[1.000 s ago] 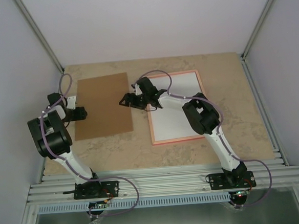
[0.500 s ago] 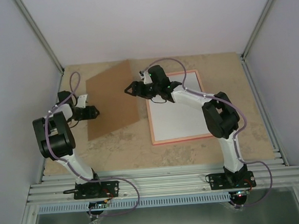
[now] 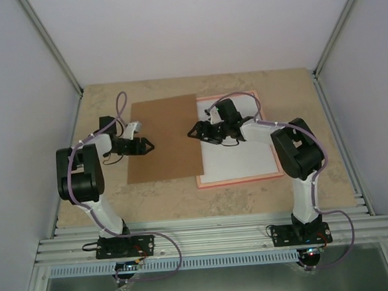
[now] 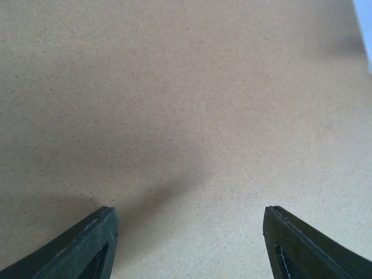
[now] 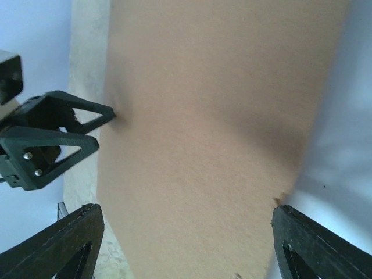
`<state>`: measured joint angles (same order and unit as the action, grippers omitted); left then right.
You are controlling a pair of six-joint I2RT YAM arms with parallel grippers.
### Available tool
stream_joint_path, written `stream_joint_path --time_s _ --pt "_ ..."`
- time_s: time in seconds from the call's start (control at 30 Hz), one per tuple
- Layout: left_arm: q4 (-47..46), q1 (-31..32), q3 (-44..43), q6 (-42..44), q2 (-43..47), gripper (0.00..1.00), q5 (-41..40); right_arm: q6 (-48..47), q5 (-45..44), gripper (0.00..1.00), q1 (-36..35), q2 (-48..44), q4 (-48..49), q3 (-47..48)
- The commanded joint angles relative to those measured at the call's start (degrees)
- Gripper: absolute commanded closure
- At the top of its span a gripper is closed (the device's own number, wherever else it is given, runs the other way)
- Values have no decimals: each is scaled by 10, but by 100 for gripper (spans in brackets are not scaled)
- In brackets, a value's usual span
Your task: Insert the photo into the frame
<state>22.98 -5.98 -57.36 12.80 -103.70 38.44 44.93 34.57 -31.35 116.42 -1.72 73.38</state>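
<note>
Brown backing board (image 3: 162,121) on table (image 3: 251,196), left tool (image 3: 151,146) spread apart over its left part, right tool (image 3: 192,131) spread apart at its right edge, photo (image 3: 243,157) white-side-up inside frame (image 3: 240,180) just right of it.

plain brown backing board (image 3: 163,137) on beige mottled tabletop (image 3: 251,195), pale walls (image 3: 173,34) around
</note>
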Motion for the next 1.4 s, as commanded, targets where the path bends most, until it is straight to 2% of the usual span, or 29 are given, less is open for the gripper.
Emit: stream_joint_path --time_s 0.0,0.37,0.67,0.9,1.1,1.27,1.37 --pt "46 14 20 -15 -33 29 26 -20 34 20 12 -35 40 -10" --pt "30 14 23 -23 -32 29 6 -56 -39 20 41 -35 -12 -30" --pt "28 13 19 -25 -40 28 5 -40 -23 23 29 4 4 -17" --pt "26 13 21 -26 -37 28 11 -11 29 30 21 46 40 3" --pt "24 13 24 -24 -33 28 14 2 44 45 18 31 57 4" --pt "24 13 25 -18 -19 28 37 -2 53 62 11 7 81 4" --pt "23 13 29 -6 3 27 80 17 87 77 12 22 99 19"
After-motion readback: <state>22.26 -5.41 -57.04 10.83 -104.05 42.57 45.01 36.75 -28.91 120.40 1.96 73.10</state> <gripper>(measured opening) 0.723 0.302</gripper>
